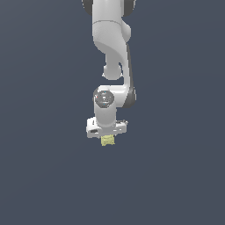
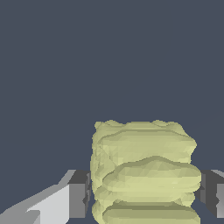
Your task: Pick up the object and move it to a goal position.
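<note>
object [image 2: 144, 175]: pale yellow, lumpy, horizontally ridged | pincer [image 2: 144, 192]: clenched on it

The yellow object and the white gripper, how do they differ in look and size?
The object is pale yellow and lumpy with horizontal ridges; the gripper is smooth and white. In the exterior view the object is clearly narrower than the gripper above it. In the wrist view the object sits between the dark grey fingers. Both appear against the same plain dark surface.
</note>
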Robot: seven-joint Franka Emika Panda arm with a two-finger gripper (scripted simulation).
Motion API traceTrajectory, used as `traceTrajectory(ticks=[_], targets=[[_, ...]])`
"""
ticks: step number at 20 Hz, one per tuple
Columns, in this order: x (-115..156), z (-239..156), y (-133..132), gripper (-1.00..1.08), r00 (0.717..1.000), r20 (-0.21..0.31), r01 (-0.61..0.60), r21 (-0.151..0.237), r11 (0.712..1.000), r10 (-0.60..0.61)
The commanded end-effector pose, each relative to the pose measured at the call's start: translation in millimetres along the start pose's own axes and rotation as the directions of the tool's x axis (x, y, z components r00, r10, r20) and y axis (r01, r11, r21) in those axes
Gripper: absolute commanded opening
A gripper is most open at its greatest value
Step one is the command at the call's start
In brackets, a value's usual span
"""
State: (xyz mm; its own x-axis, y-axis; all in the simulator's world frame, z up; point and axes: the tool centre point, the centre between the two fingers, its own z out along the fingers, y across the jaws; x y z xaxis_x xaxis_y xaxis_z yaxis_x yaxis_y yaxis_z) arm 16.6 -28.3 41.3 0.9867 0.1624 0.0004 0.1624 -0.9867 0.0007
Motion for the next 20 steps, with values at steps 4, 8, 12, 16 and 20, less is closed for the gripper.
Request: traceTrajectory(ticks=[4, 8, 12, 16, 20], targets=[[0, 0, -1, -1.0, 1.0, 0.0, 0.002, 0.001, 1.0, -0.002], [-2, -4, -6, -1.0, 1.0, 0.0, 0.002, 0.001, 1.0, -0.002], [-7, -14, -17, -1.0, 1.0, 0.0, 0.002, 0.001, 1.0, -0.002], [-16, -29, -35, -1.0, 1.0, 0.0, 0.002, 0.0, 1.0, -0.002], [-27, -51, -60, -1.0, 1.0, 0.001, 0.002, 0.0, 1.0, -0.002]])
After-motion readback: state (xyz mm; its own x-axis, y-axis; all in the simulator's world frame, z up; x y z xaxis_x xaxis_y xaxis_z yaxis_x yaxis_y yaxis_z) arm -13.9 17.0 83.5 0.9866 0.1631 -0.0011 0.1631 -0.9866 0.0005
